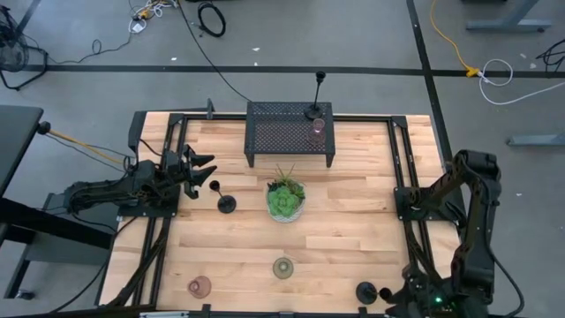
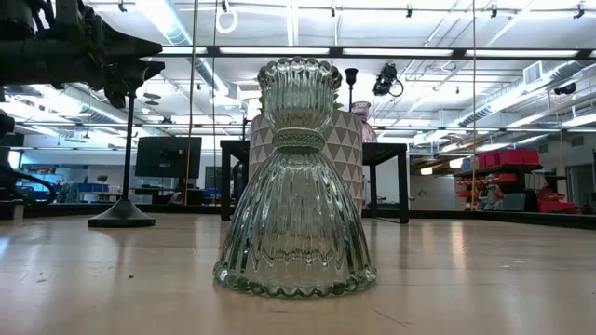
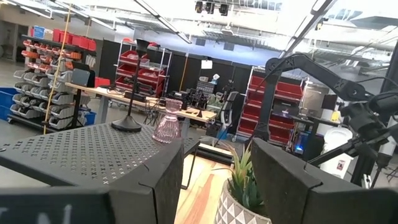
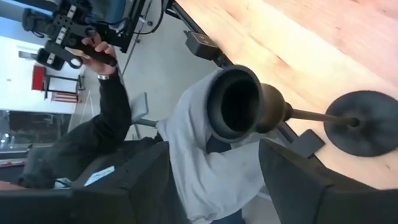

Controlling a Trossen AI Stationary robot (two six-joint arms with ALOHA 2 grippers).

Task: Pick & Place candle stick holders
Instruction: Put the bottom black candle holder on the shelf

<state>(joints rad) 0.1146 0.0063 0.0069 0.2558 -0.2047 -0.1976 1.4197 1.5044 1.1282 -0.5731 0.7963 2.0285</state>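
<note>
Wooden surface point(image 1: 353, 238) holds rack point(image 1: 290, 131), one holder point(image 1: 315, 97) placed on it. My left end effector point(image 1: 208, 173) open, empty, above second holder point(image 1: 224, 199). Right end effector point(image 1: 399, 299) open beside third holder point(image 4: 292, 115), standing upright. Next: close, lift.

Three black holders point(image 1: 227, 204) point(image 1: 315, 111) point(image 1: 365, 291) and three glass cups point(image 1: 282, 267) point(image 1: 199, 286) point(image 1: 318, 127) stand scattered.

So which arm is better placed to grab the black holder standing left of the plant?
Left. Its end effector is open and hovers right beside that black holder, while the right end effector sits at the table's near right corner by another black holder.
</note>
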